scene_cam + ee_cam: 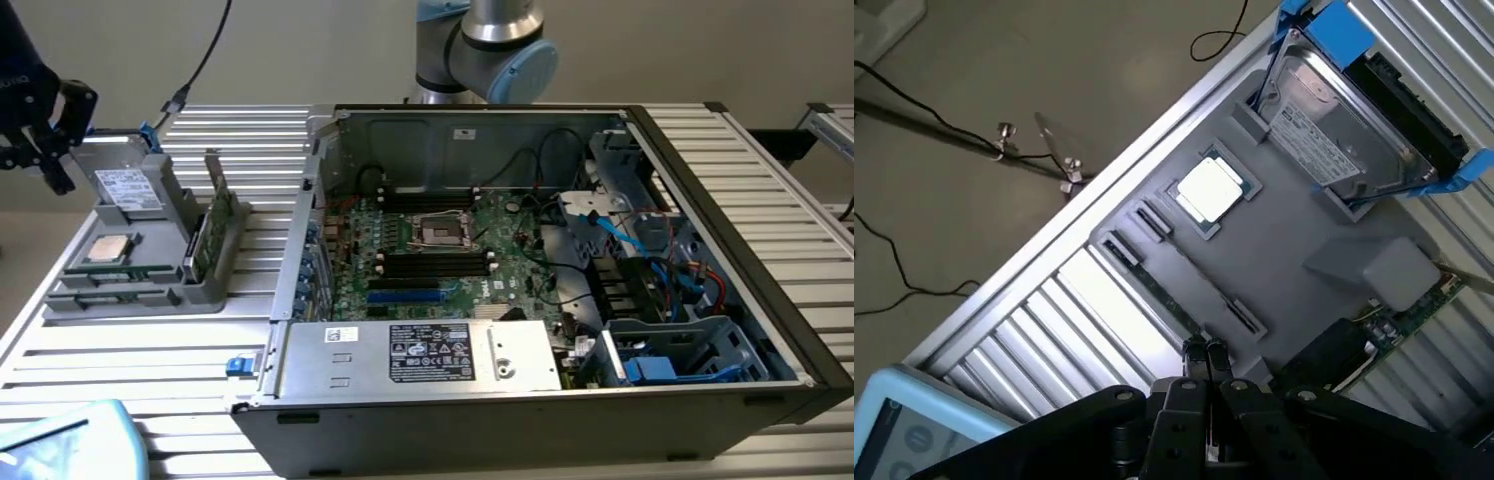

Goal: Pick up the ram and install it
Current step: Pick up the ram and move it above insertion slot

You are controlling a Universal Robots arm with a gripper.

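Note:
The ram point(195, 245) is a green stick standing on its long edge in the front part of a grey holder point(160, 290), at the exterior view's left of the computer case. In the wrist view its thin edge shows in a slot left of my gripper's tips. A second narrow stick point(1174, 290) lies on edge in a long slot of the holder. My gripper point(47, 140) hangs high beyond the holder's far left corner, clear of everything. In the wrist view my gripper point(1205, 349) has its tips together and holds nothing.
The open computer case point(747, 300) lies on the slatted table, with black memory slots point(427, 262) beside the processor socket point(441, 232). The holder also carries a silver processor chip point(1209, 190) and a hard drive point(1344, 140). A light-blue device point(67, 440) sits at the table's near left corner.

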